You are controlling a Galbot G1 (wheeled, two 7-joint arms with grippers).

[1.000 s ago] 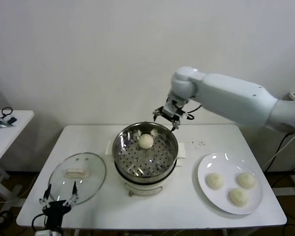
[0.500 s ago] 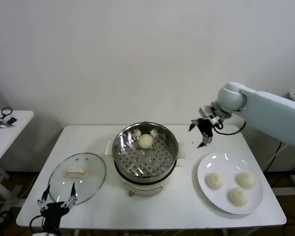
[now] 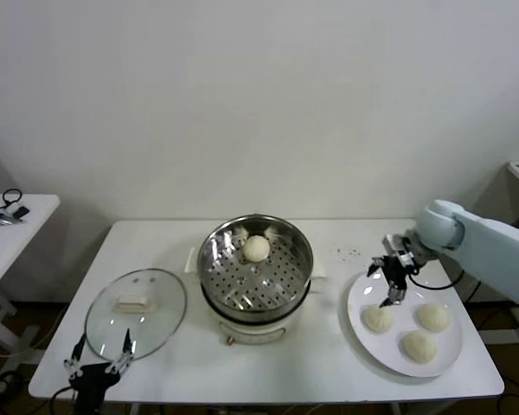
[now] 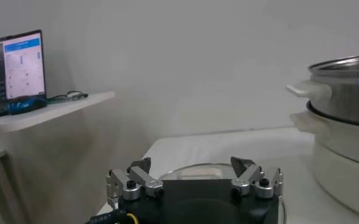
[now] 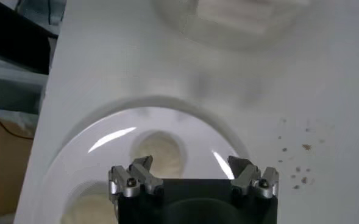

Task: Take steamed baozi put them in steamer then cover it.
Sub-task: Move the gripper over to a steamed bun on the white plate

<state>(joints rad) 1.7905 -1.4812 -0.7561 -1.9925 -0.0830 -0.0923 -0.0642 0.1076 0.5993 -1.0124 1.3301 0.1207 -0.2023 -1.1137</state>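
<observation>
Right gripper (image 3: 393, 283) moved over three baozi (image 3: 379, 318); one in steamer (image 3: 255, 268)

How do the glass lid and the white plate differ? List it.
The glass lid is see-through with a cream handle on top; the white plate is opaque and has no handle. The lid lies on the table to the steamer's left, the plate to its right. The lid carries no food; the plate holds three baozi. The open right tool hangs over the plate; the open left tool waits near the lid. Both are round.
</observation>
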